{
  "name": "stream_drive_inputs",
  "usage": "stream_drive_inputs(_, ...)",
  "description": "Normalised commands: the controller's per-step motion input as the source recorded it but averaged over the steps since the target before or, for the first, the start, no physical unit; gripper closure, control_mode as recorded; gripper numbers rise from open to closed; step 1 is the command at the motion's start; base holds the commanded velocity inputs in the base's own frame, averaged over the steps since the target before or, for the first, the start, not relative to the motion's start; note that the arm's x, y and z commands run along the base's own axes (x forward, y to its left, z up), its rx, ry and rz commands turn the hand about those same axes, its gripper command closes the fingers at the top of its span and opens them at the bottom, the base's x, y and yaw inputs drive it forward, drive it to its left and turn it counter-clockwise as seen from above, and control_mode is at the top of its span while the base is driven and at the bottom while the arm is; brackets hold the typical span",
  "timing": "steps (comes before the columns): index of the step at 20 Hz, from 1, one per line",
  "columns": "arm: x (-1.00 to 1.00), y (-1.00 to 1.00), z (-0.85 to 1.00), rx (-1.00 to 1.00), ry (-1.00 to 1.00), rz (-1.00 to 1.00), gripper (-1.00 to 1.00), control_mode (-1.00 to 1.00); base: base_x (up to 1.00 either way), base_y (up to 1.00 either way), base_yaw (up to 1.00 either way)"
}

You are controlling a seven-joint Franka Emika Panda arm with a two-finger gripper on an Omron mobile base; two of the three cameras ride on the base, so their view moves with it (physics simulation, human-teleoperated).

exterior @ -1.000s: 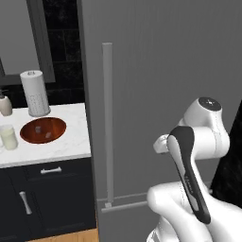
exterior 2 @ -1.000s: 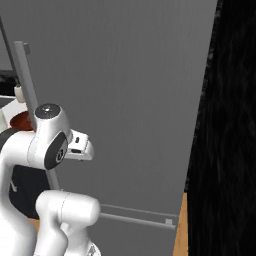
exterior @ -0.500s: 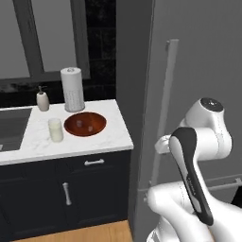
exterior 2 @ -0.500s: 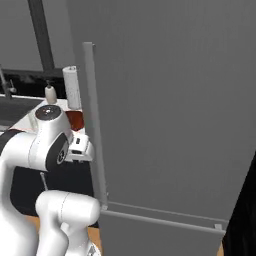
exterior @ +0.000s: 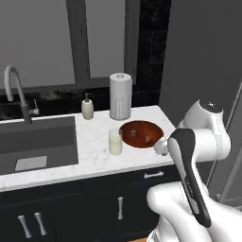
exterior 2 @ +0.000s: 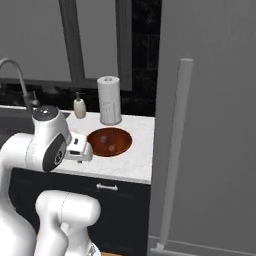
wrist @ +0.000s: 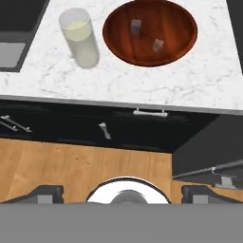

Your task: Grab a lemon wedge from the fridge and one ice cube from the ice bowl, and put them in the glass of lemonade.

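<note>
The fridge (exterior 2: 215,100) stands on the right with its door shut and its long bar handle (exterior 2: 175,150) upright; its grey side (exterior: 208,56) rises behind my arm. The lemon wedge is hidden. On the white counter sits the reddish-brown ice bowl (exterior: 140,133) (exterior 2: 109,141) (wrist: 150,31), holding two ice cubes (wrist: 136,26) (wrist: 157,45). The glass of lemonade (exterior: 115,142) (wrist: 80,42) stands just left of it. My gripper (wrist: 121,192) hangs open and empty in front of the counter's edge, short of the bowl and glass.
A paper-towel roll (exterior: 120,96) and a beige soap bottle (exterior: 87,108) stand at the back of the counter (exterior: 94,156). A sink (exterior: 38,144) with a curved faucet (exterior: 14,90) lies to the left. Dark drawers with handles (wrist: 150,112) sit below, over a wooden floor (wrist: 71,166).
The whole picture has shifted: the base has moved left, so the fridge slid to the right and the counter, sink and bowl came toward the middle. The gripper stays open.
</note>
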Motion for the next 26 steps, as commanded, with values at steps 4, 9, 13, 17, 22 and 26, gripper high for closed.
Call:
stream_drive_inputs(4, 0.0, 0.0, 0.0, 0.0, 0.0, 0.0, -1.0, 1.0, 0.92, 0.31, -0.23)
stream_drive_inputs(9, 0.0, 0.0, 0.0, 0.0, 0.0, 0.0, -1.0, 1.0, 0.55, 0.01, -0.27)
stream_drive_inputs(13, 0.08, 0.08, -0.07, -0.02, -0.04, -0.07, -1.0, -1.0, 0.32, 0.15, -0.23)
stream_drive_inputs(17, 0.63, 0.27, -0.3, -0.06, -0.09, -0.2, -1.0, -1.0, 0.0, 0.0, 0.0)
stream_drive_inputs(22, 0.77, 0.01, -0.3, -0.03, 0.0, -0.1, -1.0, -1.0, 0.0, 0.0, 0.0)
stream_drive_inputs(26, 0.45, -0.1, -0.25, 0.0, 0.07, 0.0, -1.0, -1.0, 0.0, 0.0, 0.0)
